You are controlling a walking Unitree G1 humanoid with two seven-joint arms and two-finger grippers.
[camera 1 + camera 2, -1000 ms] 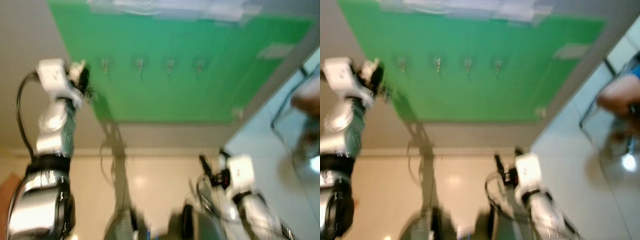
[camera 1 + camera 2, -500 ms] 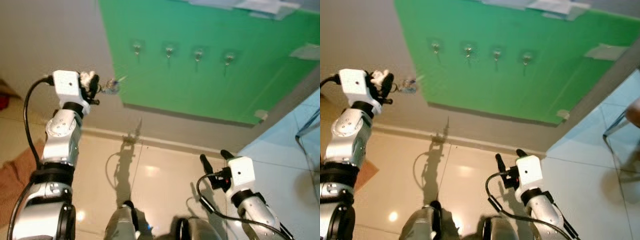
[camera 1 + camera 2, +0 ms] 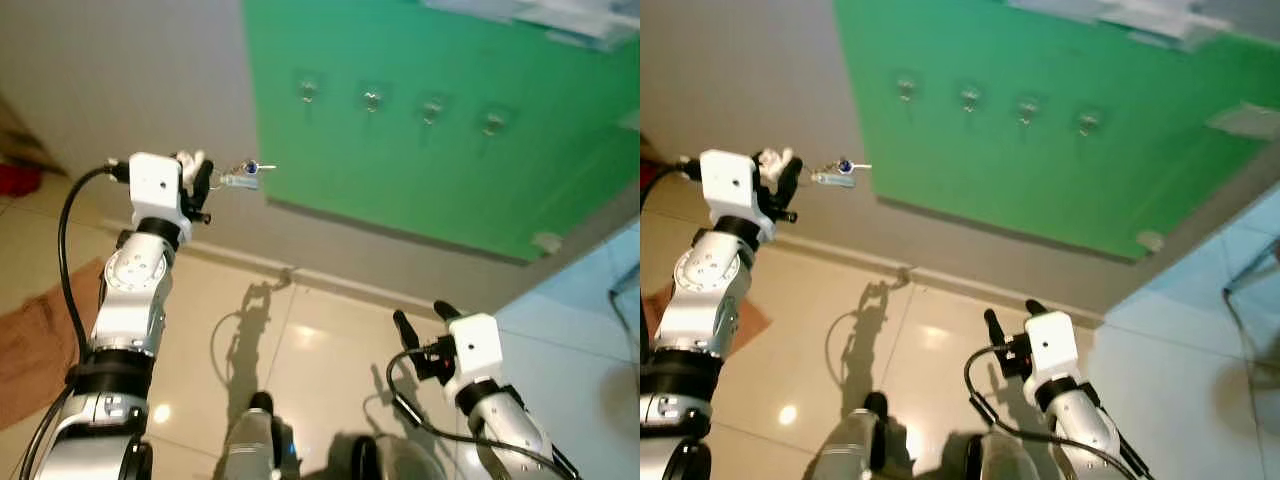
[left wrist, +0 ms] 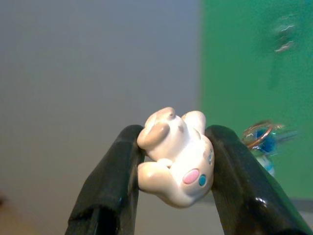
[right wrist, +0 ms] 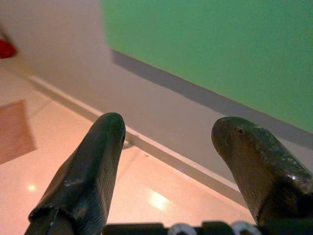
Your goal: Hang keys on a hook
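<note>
Green panel (image 3: 420,140) carries four hooks (image 3: 372,99) beyond keys (image 3: 243,176).

Your carrier here is the green board (image 3: 420,190) on the grey wall (image 3: 130,80): four small hooks (image 3: 372,100) in a row across it, all bare, with pale tape patches at its edges. Below, glossy beige tile floor (image 3: 320,350); a reddish-brown mat (image 3: 30,350) lies on it at the robot's left.
</note>
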